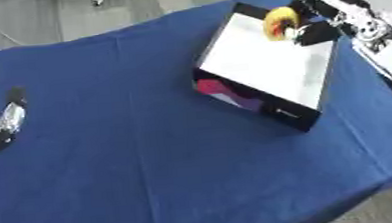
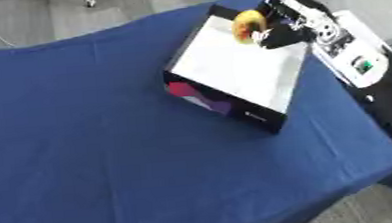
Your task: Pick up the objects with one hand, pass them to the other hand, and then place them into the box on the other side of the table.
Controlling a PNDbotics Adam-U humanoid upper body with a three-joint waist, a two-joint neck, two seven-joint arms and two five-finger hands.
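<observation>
Your right hand (image 1: 312,29) is over the far right corner of the box (image 1: 266,63), coming in from the upper right, and its dark fingers (image 1: 297,31) are curled round a yellow-orange round object (image 1: 280,22). The object is over the far end of the box's white interior, well above the floor of it. The box itself is shallow, with black walls and a pink and purple pattern on the near side, and it lies askew on the right half of the blue tabletop (image 1: 131,138).

Your left hand (image 1: 3,121) shows at the left edge of the left eye view, low over the tabletop and well apart from the box. Its fingers are too blurred there to say whether they are spread or curled, and it holds nothing that can be seen.
</observation>
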